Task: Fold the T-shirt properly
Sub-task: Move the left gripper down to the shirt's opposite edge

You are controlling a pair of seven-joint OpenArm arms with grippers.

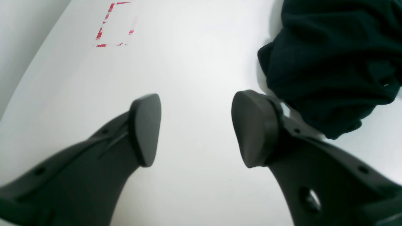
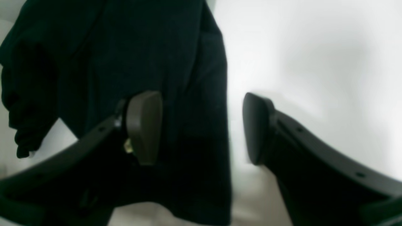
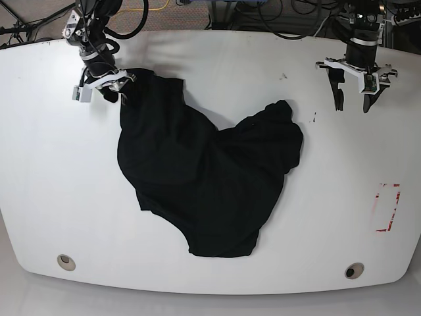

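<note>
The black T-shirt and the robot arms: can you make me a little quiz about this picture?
1. True or false: the T-shirt is already folded into a neat rectangle.
2. Which gripper has T-shirt cloth between its open jaws? A. left gripper B. right gripper C. both
3. Fill in: the red tape marks on the table lie on the side of the ______ gripper.

Key:
1. False; it lies crumpled and spread out.
2. B; in the right wrist view cloth hangs between the jaws, while the left jaws have only bare table between them.
3. Left.
</note>
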